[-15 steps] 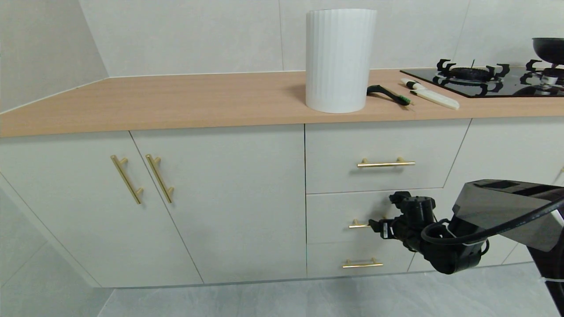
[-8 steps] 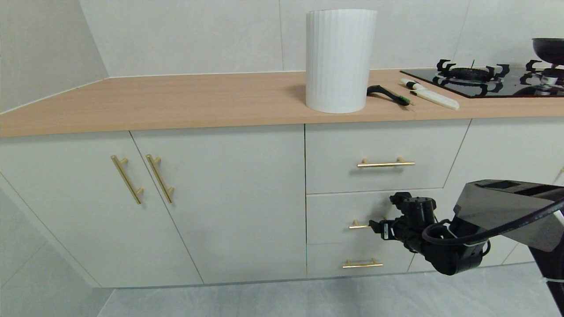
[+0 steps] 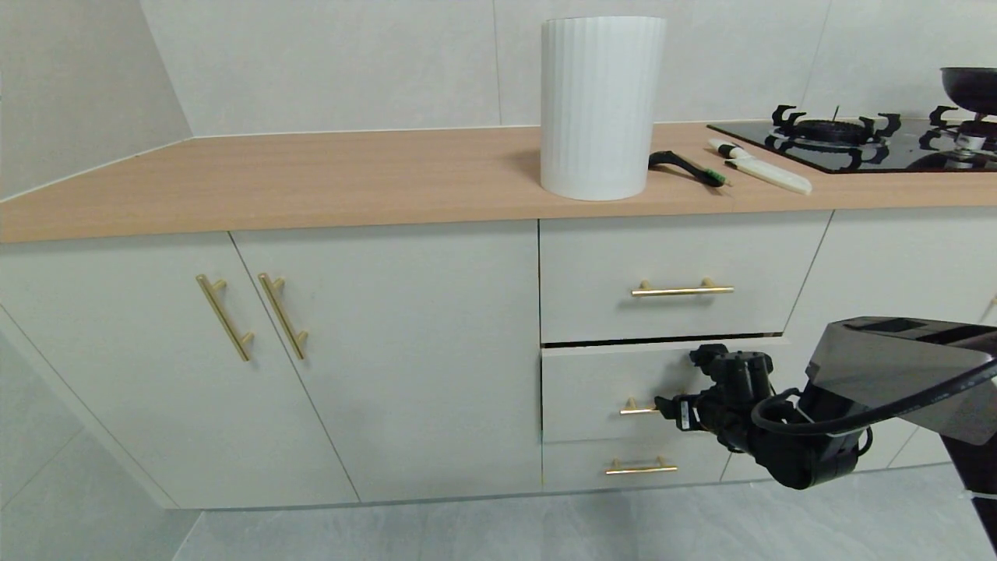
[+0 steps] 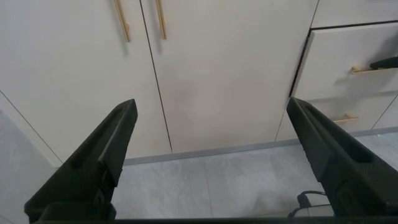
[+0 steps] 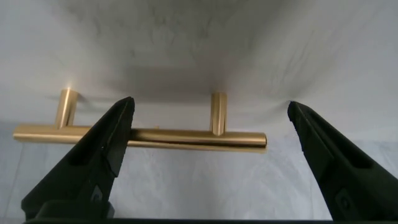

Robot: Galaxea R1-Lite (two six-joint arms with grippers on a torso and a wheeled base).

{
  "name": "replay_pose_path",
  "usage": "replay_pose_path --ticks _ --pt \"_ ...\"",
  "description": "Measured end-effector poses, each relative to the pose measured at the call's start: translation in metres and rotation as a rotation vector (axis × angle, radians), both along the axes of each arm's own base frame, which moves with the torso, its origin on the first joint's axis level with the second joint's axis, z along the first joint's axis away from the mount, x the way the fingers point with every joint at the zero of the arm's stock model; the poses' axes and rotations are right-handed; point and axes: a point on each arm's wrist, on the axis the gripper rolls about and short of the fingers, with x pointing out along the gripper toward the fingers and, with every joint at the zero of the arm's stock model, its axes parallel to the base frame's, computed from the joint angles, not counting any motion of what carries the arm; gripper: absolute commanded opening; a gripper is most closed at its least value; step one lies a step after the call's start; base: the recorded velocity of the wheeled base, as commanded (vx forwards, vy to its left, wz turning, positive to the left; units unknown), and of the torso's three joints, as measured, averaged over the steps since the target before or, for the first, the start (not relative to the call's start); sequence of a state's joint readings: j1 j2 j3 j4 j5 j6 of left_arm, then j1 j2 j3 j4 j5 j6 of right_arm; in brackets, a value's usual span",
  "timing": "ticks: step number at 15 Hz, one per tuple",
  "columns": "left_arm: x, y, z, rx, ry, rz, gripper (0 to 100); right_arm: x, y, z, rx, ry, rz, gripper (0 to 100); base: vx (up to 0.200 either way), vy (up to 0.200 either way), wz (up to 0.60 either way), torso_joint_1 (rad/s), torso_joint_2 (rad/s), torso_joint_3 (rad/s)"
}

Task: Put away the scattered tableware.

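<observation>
A black utensil with a green tip (image 3: 689,167) and a white knife (image 3: 759,171) lie on the wooden counter (image 3: 311,179), right of a tall white ribbed canister (image 3: 598,109). Below them, the middle drawer (image 3: 592,389) stands slightly out, with a dark gap along its top. My right gripper (image 3: 662,405) is at that drawer's brass handle (image 5: 186,138). Its fingers are spread wide in the right wrist view, one finger (image 5: 112,143) overlapping the bar. My left gripper (image 4: 211,102) hangs open above the floor, facing the cabinet doors (image 4: 217,68).
A black gas hob (image 3: 857,144) with a dark pan (image 3: 970,82) sits at the counter's right end. The top drawer (image 3: 678,276) and bottom drawer (image 3: 639,466) are closed. Two doors with brass handles (image 3: 249,315) are to the left. Grey floor (image 3: 467,530) runs along the front.
The middle drawer front has slid out a little, opening a dark gap under the top drawer. My right gripper has come back slightly with the handle.
</observation>
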State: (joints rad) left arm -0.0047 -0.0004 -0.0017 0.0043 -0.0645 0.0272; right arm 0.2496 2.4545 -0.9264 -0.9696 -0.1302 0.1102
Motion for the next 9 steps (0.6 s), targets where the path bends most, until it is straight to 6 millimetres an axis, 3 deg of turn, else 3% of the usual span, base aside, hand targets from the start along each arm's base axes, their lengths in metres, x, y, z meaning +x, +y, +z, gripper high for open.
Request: replay_pose_path --ticks 4,9 --pt "0.000 0.000 0.000 0.000 0.000 0.000 100 -0.020 -0.004 0.022 -0.023 0.106 0.018 100 0.000 0.000 0.00 0.000 0.00 0.000" --pt "0.000 0.000 0.000 0.000 0.000 0.000 100 -0.052 -0.001 0.092 -0.029 0.075 0.085 100 0.000 0.000 0.00 0.000 0.00 0.000"
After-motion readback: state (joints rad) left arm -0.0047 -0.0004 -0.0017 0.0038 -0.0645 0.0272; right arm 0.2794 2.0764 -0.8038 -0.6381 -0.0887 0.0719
